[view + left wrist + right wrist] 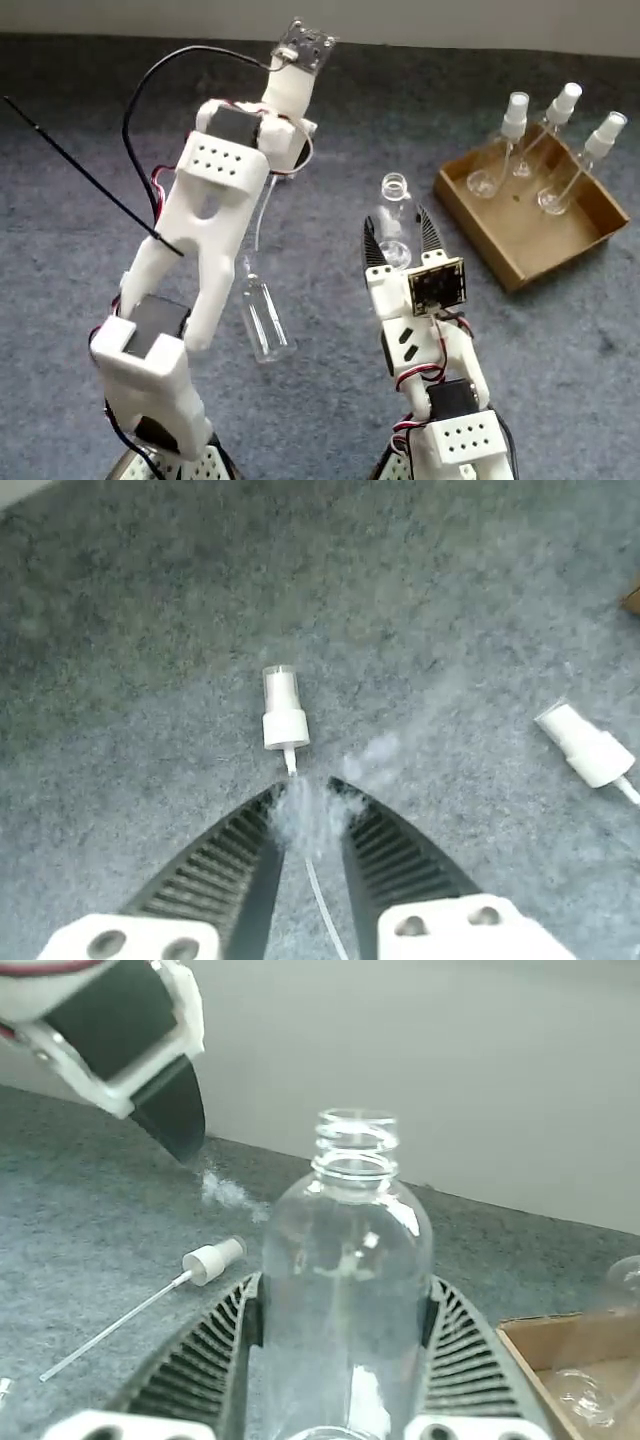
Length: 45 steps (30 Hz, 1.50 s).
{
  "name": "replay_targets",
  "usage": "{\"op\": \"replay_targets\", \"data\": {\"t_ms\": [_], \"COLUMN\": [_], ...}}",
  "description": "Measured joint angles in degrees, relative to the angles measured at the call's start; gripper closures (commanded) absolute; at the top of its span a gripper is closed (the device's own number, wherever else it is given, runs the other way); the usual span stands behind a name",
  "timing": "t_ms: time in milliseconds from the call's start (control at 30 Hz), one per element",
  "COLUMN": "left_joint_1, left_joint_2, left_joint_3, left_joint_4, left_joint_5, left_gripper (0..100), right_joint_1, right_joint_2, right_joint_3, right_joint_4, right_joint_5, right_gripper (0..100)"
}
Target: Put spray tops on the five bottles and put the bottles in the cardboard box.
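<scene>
left claw [305, 788]: jaws shut, pointed down at the grey worktop [330, 400]. first spray top [283, 715] lies flat on the worktop just ahead of the tips. its long axis runs in line with the claw, the white head away from the tips and the thin dip tube running back beneath the jaws. whether either jaw touches the tube cannot be told. second spray top [588, 752] lies well off to one side of the same claw, also flat and slanted across its line.

right claw [398, 235]: pressed onto the open bottle [395, 215], pinching its clear body from both sides. the threaded neck is bare and stands clear beyond the tips.

spare bottle [265, 320]: lying on its side on the worktop beside the left arm, uncapped, apart from both claws. cardboard box [520, 235]: off to the side of the right claw, holding three capped bottles [550, 125].

judgement: three of five bottles are finished. the step in hand is capping the held bottle. the left claw is much the nearer to the first spray top. because the head lies straight ahead, the pick would call for the jaws to open and a short advance along that axis before they close.
</scene>
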Motion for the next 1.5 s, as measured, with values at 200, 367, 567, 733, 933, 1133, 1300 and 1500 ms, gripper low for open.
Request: {"op": "replay_targets", "data": {"t_ms": [200,367,567,733,933,1133,1300,1500], "left_joint_1": [-3.4,-5.0,-4.7,-5.4,-6.1,-6.3,-6.2,-6.5], "left_joint_2": [18.4,31.0,42.1,46.9,50.2,53.4,55.2,57.4], "left_joint_3": [-20.6,-37.9,-52.5,-55.6,-55.6,-55.8,-55.8,-56.1], "left_joint_4": [12.0,17.6,20.7,20.7,14.7,7.8,4.7,1.3], "left_joint_5": [0.0,-2.0,-6.8,-8.3,-8.3,-8.3,-8.3,-8.3], "left_gripper": [82,82,82,82,82,82,82,82], "right_joint_1": [0.0,0.0,0.0,0.0,0.0,0.0,0.0,0.0], "right_joint_2": [0.0,0.0,0.0,0.0,0.0,0.0,0.0,0.0], "right_joint_3": [0.0,0.0,0.0,0.0,0.0,0.0,0.0,0.0], "right_joint_4": [0.0,0.0,0.0,0.7,1.8,1.8,1.8,1.8], "right_joint_5": [0.0,0.0,0.0,0.0,0.0,0.0,0.0,0.0], "right_gripper": [89.6,89.6,89.6,89.6,89.6,89.6,89.6,89.6]}}
